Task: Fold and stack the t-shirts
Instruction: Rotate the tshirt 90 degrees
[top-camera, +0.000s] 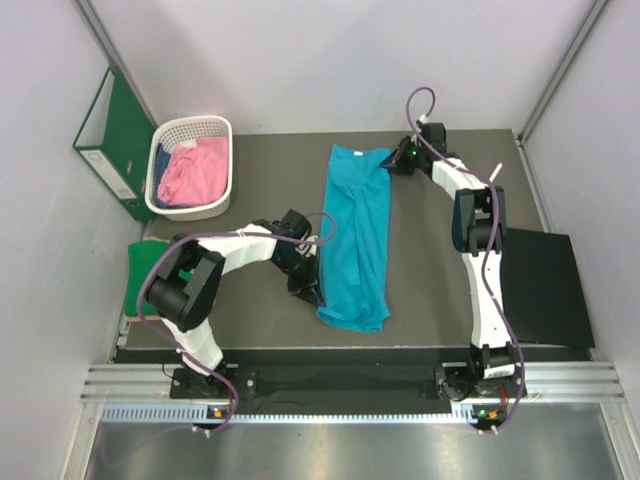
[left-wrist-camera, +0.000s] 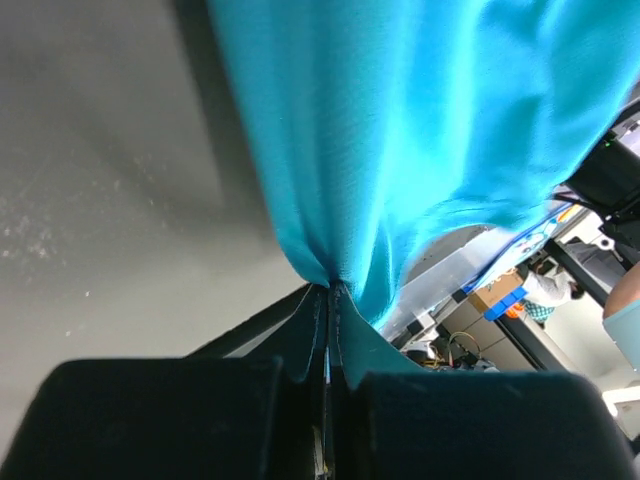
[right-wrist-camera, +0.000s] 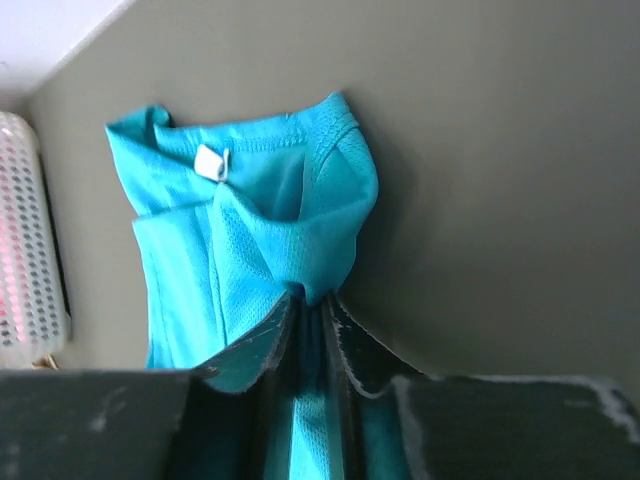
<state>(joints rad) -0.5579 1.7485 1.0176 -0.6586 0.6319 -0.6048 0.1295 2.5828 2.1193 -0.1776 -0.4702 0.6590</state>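
The teal-blue t-shirt (top-camera: 355, 235) lies at the centre of the table (top-camera: 260, 180), folded into a long narrow strip that runs from the far side toward the near edge, collar end far. Its white label (right-wrist-camera: 212, 160) is visible inside the collar in the right wrist view. The left gripper (top-camera: 308, 290) sits at the strip's near-left edge. The left wrist view shows its jaws closed tight on a gathered pinch of the teal cloth, which fans out from that point (left-wrist-camera: 328, 300). The right gripper (top-camera: 400, 160) is at the far right corner of the strip, beside the collar. It is likewise clamped on the fabric, with a fold of teal mesh caught between its two fingers (right-wrist-camera: 312, 305). The pink t-shirt (top-camera: 190, 172) lies crumpled inside the white lattice basket (top-camera: 190, 125) at the far left of the table. The green t-shirt (top-camera: 148, 272) rests at the table's left edge, just behind the left arm's elbow, well apart from the teal one. A green ring binder (top-camera: 112, 140) stands against the left wall beside the basket, and a black panel (top-camera: 545, 285) lies at the right side of the table.
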